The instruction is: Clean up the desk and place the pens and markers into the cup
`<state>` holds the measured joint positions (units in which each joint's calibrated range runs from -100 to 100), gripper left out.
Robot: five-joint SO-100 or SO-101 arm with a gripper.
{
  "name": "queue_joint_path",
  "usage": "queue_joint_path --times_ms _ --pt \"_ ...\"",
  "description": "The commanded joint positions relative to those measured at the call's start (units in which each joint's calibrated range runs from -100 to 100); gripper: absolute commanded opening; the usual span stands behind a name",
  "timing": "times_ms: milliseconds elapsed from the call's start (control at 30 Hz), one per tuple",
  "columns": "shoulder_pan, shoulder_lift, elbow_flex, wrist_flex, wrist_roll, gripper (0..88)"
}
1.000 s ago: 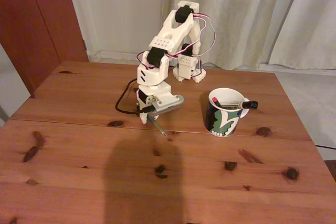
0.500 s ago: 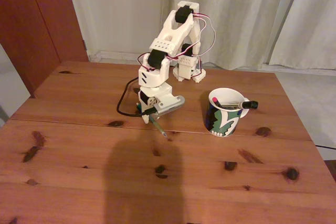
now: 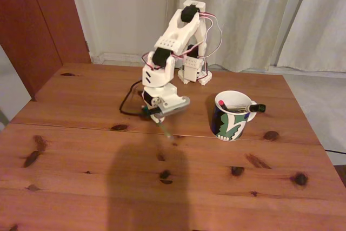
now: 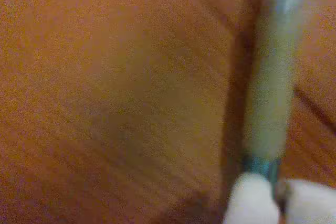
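White plastic makes up the pincer (image 3: 157, 113), which is seen low over the table (image 3: 81, 187) in the fixed view. It is clamped on the green pen (image 3: 165, 129) around the pen's middle. The pen is held slanted, with its tip pointing down toward the wood, and the tip looks lifted just off it, though that is hard to tell. In the wrist view the green pen (image 4: 270, 93) is seen blurry, sticking out from the two white fingertips (image 4: 252, 200) at the bottom edge.

Off to the right in the fixed view, the cup (image 3: 232, 116) is found standing upright, well apart from the pincer. Two sticks are already lying in it: the black pen (image 3: 233, 105) with its red tip at the rim, and the white marker (image 3: 252, 108) whose black cap pokes out over the right side.

So two of the three are judged to be put away. One job is left: the green pen must be carried over and dropped into the cup.
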<state>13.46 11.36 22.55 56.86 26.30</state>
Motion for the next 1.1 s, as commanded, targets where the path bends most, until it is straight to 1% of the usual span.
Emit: queue_joint_path --times_ms 0,367,433,533,733,800,967,1067 --pt "0.1 -1.0 0.0 -0.8 0.3 0.9" --pt "-0.1 -5.8 1.3 -0.8 0.0 0.9" --pt "-0.4 -5.8 1.1 -0.9 -0.8 0.9" --pt "-0.5 -5.8 -1.1 -0.9 -1.9 0.9" --pt "-0.7 -5.7 -6.9 -0.1 -1.3 0.9" --pt "-1.2 -5.6 -8.2 -0.3 0.5 0.9" --pt "-0.8 -5.5 -9.8 -0.1 7.1 0.9" --pt "-0.6 -5.5 -9.6 -0.1 9.9 0.9"
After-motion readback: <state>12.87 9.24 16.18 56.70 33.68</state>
